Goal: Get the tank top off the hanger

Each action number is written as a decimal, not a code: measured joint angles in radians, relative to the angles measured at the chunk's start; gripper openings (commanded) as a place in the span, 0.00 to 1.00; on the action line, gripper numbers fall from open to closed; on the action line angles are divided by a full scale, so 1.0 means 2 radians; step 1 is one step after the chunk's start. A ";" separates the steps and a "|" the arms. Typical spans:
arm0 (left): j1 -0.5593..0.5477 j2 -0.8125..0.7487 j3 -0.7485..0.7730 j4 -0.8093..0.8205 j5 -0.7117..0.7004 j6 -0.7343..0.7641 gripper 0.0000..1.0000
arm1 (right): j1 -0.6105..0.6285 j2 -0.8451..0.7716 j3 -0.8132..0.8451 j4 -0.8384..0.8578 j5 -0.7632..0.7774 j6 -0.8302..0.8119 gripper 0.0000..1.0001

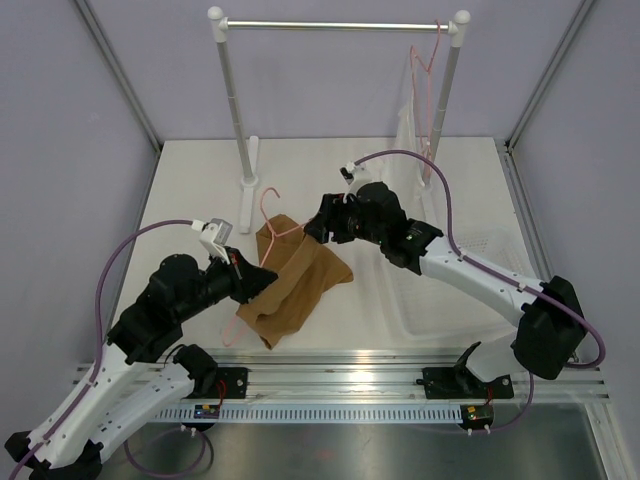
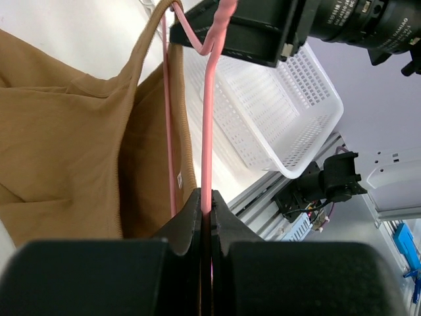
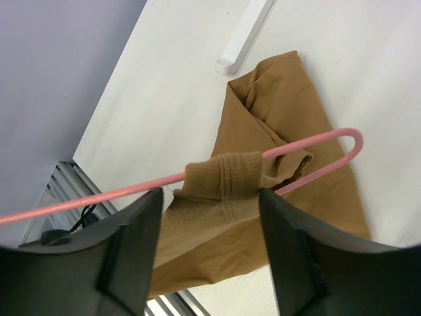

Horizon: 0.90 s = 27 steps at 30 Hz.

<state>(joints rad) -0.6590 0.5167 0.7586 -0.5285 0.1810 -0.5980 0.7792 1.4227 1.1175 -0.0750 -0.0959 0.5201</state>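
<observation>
Strap removal in hand; tank top [image 1: 295,285] lies mid-worktop toward the near edge.
The hanger [image 2: 207,131] is clamped by the left gripper [image 2: 206,197]; the strap [image 3: 223,178] is straddled by the spread right gripper [image 3: 209,194], probably to be pinched and slid off next.

The tank top [image 1: 300,280] is plain camel brown, the hanger [image 2: 208,131] pink, the basket [image 2: 276,112] white with a grid of holes, the surface [image 1: 200,190] off-white.

My left gripper [image 2: 206,199] pinches the wire of the thin pink hanger [image 2: 208,112]. The tan tank top [image 1: 295,285] sags crumpled from it, one strap draped between the spread fingers of my right gripper [image 3: 209,197].
</observation>
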 measured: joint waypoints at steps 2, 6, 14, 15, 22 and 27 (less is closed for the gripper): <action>0.000 0.000 0.000 0.000 0.000 0.000 0.00 | 0.000 0.010 0.008 0.000 0.006 -0.007 0.51; 0.000 0.000 0.003 -0.007 -0.001 0.000 0.00 | 0.000 0.016 0.010 -0.002 0.019 -0.021 0.08; 0.000 0.000 0.014 -0.029 -0.015 0.009 0.00 | 0.001 0.016 0.012 -0.014 0.059 -0.041 0.00; 0.000 0.000 0.017 -0.035 -0.017 0.012 0.00 | 0.001 0.016 0.014 -0.022 0.071 -0.046 0.00; 0.000 0.000 0.034 -0.074 -0.013 0.041 0.00 | -0.020 0.040 0.072 -0.095 0.152 -0.074 0.00; 0.000 -0.016 0.034 -0.083 -0.012 0.052 0.00 | -0.053 0.060 0.074 -0.115 0.151 -0.075 0.00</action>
<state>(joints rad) -0.6586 0.4854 0.8272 -0.6949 0.1577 -0.4946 0.6724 1.5425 1.2648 -0.3050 0.2070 0.3710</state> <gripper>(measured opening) 0.036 0.036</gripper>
